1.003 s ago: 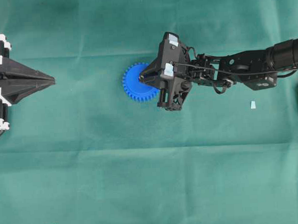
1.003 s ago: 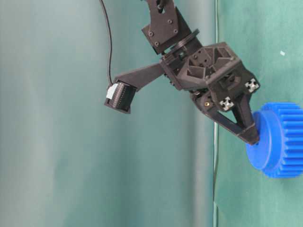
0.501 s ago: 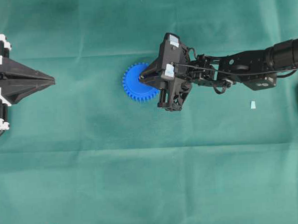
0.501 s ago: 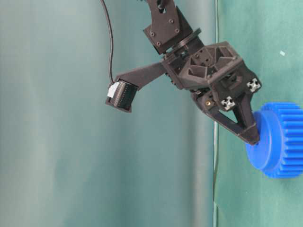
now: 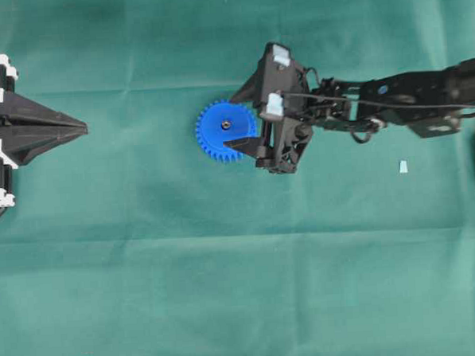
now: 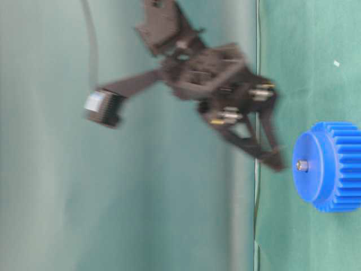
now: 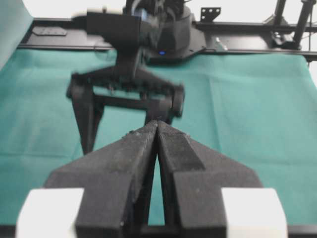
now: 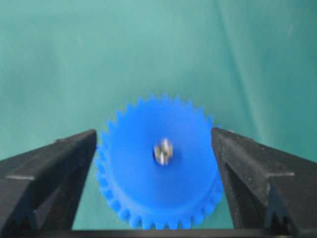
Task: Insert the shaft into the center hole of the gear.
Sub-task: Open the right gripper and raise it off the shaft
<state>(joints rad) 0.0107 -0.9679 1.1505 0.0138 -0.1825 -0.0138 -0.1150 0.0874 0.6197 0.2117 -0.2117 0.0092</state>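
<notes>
From overhead I see the right pincer [image 5: 236, 118] spread wide and holding nothing, its two dark fingers reaching in from the right of the frame, one above and one below the gear [image 5: 224, 131], which sits a little left of centre in the upper half on the tabletop [image 5: 227, 290]. That view gives the hub only a small pale speck; the right wrist view fills in what it cannot, showing the shaft [image 8: 163, 151] as a short grey metallic pin standing in the center hole [image 8: 157, 154], with the black wedge-shaped fingers apart from the toothed rim at the left and right edges of the frame. The table-level view, blurred over the arm, shows the pin's tip [image 6: 302, 165] poking out of the smooth raised hub face, and the pincer's tips just off that face to the left, not touching it. The left pincer [image 5: 86, 127] sits at the far left of the overhead frame, well apart from the gear; its own wrist view shows the matte, grainy black fingers [image 7: 133, 148] pressed together with only a hairline seam, gripping nothing. The gear is glossy bright blue plastic with many small, even teeth; the cloth over the tabletop is green and softly creased. A small pale wedge-shaped piece [image 5: 403, 166] lies on the cloth toward the right of the overhead frame.
</notes>
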